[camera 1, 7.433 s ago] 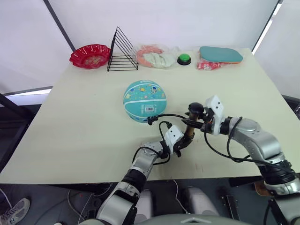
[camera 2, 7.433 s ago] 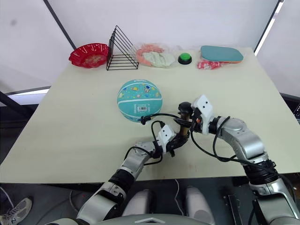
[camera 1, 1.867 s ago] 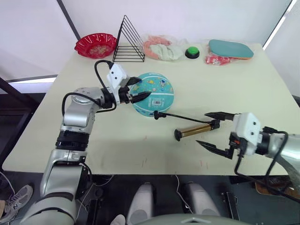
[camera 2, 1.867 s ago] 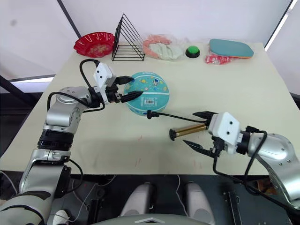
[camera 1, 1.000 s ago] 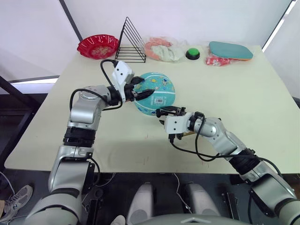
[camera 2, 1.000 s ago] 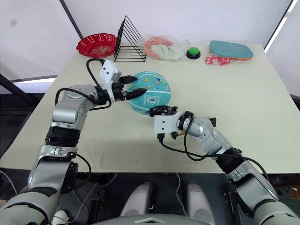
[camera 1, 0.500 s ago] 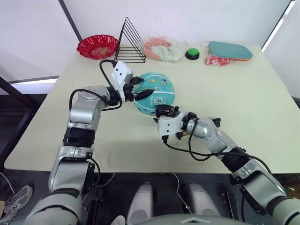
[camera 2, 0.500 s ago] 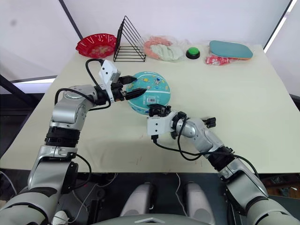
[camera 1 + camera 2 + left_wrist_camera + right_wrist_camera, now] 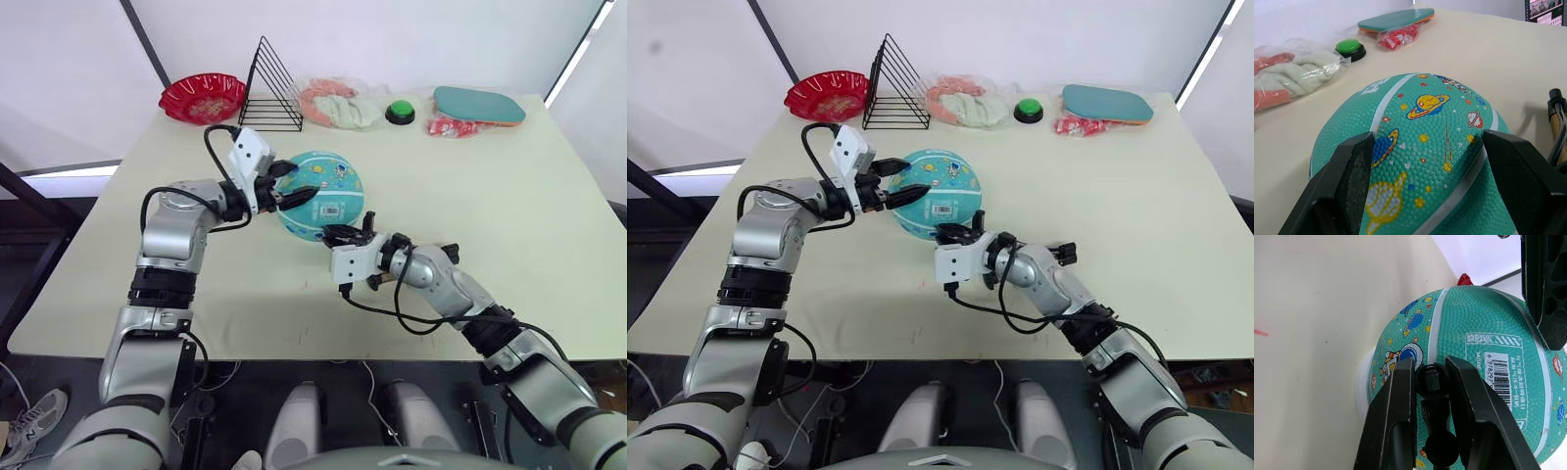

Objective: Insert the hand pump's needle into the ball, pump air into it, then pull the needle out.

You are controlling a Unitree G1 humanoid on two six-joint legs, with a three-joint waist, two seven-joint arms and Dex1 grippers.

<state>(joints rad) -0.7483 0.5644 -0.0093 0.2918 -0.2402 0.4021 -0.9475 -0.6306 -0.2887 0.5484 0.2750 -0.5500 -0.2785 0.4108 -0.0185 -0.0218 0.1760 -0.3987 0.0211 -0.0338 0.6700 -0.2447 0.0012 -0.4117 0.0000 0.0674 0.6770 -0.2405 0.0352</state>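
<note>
Ball [image 9: 321, 194]: on the bench [image 9: 509, 196], on a white ring, between the left gripper [image 9: 294, 186] fingers, spread across it.
Right gripper [image 9: 1431, 382]: clamped on the hose end fitting at the ball's near side.
Needle: hidden.
Progress: pump [image 9: 446, 256] lies unattended; likely extraction stage.
Label: "PEAK", barcode 6 978297.

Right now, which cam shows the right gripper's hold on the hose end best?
Right wrist view: the right gripper is shut on the hose end, right against the ball. The eye views show that gripper at the ball's near side, grip detail too small. The left wrist view shows the hand pump beside the ball.
</note>
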